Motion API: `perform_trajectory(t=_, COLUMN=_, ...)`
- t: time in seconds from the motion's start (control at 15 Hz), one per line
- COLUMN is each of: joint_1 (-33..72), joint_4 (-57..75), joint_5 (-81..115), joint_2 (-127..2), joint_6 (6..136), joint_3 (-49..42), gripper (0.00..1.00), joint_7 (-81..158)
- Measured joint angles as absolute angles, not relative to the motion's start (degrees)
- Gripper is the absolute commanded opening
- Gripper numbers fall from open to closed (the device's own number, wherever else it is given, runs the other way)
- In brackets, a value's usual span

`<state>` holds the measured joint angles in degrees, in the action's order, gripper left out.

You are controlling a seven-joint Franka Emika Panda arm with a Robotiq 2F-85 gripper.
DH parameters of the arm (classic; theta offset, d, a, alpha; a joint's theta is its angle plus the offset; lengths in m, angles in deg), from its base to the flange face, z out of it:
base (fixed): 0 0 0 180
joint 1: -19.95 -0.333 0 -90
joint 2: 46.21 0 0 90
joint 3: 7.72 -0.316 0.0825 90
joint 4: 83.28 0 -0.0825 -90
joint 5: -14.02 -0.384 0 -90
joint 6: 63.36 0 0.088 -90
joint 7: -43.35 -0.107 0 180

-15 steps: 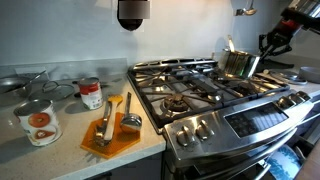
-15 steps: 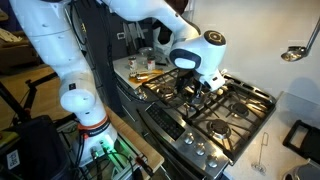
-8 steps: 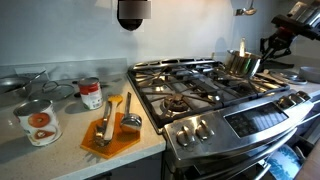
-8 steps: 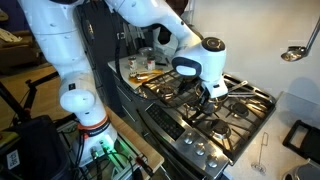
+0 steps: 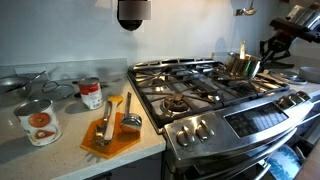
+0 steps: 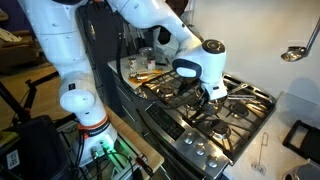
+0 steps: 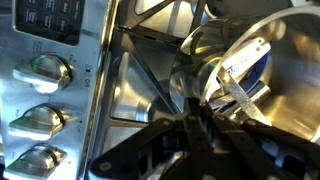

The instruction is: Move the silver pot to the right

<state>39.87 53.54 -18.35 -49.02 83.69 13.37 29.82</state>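
The silver pot (image 5: 240,65) is a small shiny steel saucepan at the far right of the gas stove (image 5: 200,85), tilted a little over the back right burner. My gripper (image 5: 266,50) reaches it from the right and is shut on the pot's rim. In the wrist view the pot (image 7: 275,60) fills the right side, and its rim runs down into my dark fingers (image 7: 195,125). In an exterior view my gripper (image 6: 206,92) hangs over the grates and hides the pot.
Labelled tin cans (image 5: 38,122) (image 5: 90,93) stand on the counter to the left of the stove. An orange board (image 5: 110,135) holds utensils. Stove knobs (image 7: 45,70) line the front panel (image 5: 195,128). A bowl (image 5: 305,72) sits at the far right.
Over the last second the pot has shifted slightly right and down with my gripper. Since half a second ago both have moved slightly down.
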Motion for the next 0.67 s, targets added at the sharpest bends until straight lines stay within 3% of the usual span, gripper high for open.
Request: perform_trajectory(t=0.67, joint_1=40.2, joint_4=52.9, joint_5=-18.6, joint_2=-54.2, joint_6=90.3, joint_3=13.3, gripper=0.02, joint_7=20.4)
